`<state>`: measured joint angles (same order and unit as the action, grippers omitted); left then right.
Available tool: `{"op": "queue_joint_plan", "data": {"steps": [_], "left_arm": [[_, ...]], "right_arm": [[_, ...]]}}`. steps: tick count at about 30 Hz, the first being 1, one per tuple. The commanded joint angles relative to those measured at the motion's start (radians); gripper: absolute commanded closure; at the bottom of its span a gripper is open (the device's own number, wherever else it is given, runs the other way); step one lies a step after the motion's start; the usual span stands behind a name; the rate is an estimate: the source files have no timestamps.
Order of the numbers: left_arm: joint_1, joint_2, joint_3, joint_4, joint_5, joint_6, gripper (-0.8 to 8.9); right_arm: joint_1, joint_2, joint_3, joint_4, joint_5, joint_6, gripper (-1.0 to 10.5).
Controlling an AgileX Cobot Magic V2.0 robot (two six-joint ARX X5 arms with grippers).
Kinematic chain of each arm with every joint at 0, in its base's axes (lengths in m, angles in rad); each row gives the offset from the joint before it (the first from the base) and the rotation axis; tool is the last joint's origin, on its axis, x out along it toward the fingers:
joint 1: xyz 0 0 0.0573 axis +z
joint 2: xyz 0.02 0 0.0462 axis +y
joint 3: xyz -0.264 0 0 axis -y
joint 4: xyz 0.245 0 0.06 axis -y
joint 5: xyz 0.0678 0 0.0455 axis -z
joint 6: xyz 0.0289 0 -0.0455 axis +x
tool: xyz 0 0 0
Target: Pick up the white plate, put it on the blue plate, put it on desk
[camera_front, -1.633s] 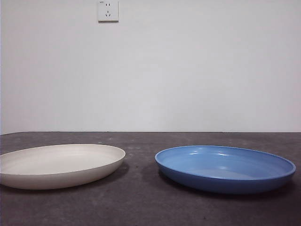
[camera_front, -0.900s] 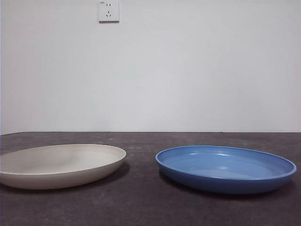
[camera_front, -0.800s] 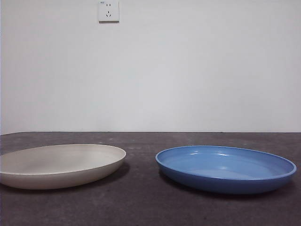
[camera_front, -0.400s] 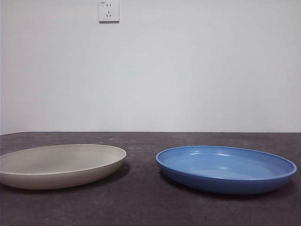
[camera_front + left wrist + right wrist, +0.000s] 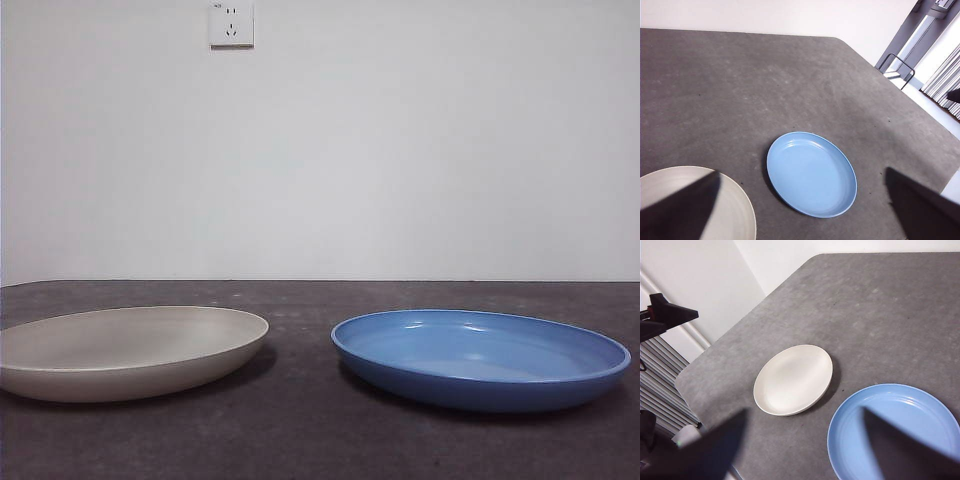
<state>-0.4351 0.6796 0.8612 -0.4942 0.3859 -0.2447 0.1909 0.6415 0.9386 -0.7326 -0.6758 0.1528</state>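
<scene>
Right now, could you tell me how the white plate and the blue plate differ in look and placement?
The white plate is matte cream; the blue plate is glossy, showing bright highlights. In the front view the white plate lies left and the blue plate right, with bare desk between them. The blue plate's rim looks more raised than the white plate's low curved one. Both are round, shallow, empty, similarly wide, and rest flat, untouched.

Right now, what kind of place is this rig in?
Probably a lab or office room, not a kitchen: a bare desk with only a white plate and a blue plate, a plain white wall with a socket.
</scene>
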Motion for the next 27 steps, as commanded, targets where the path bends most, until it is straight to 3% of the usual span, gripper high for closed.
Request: {"op": "queue_joint_plan", "data": {"steps": [1, 7, 11, 19, 27], "left_arm": [[-0.005, 0.004, 0.021, 0.01, 0.004, 0.016, 1.81], [-0.005, -0.002, 0.023, -0.005, 0.005, -0.03, 1.85], [0.018, 0.01, 0.058, -0.103, 0.005, -0.056, 1.87], [0.161, 0.158, 0.231, -0.352, 0.027, -0.018, 1.87], [0.34, 0.374, 0.273, -0.401, 0.17, 0.005, 1.87]], "right_arm": [[0.003, 0.004, 0.018, 0.006, 0.022, -0.011, 3.5], [0.003, 0.003, 0.018, 0.006, 0.05, -0.011, 3.5], [0.003, 0.003, 0.018, 0.006, 0.048, -0.011, 3.5], [0.003, 0.004, 0.018, 0.006, 0.037, -0.002, 3.5], [0.003, 0.004, 0.018, 0.006, 0.009, 0.015, 3.5]]}}
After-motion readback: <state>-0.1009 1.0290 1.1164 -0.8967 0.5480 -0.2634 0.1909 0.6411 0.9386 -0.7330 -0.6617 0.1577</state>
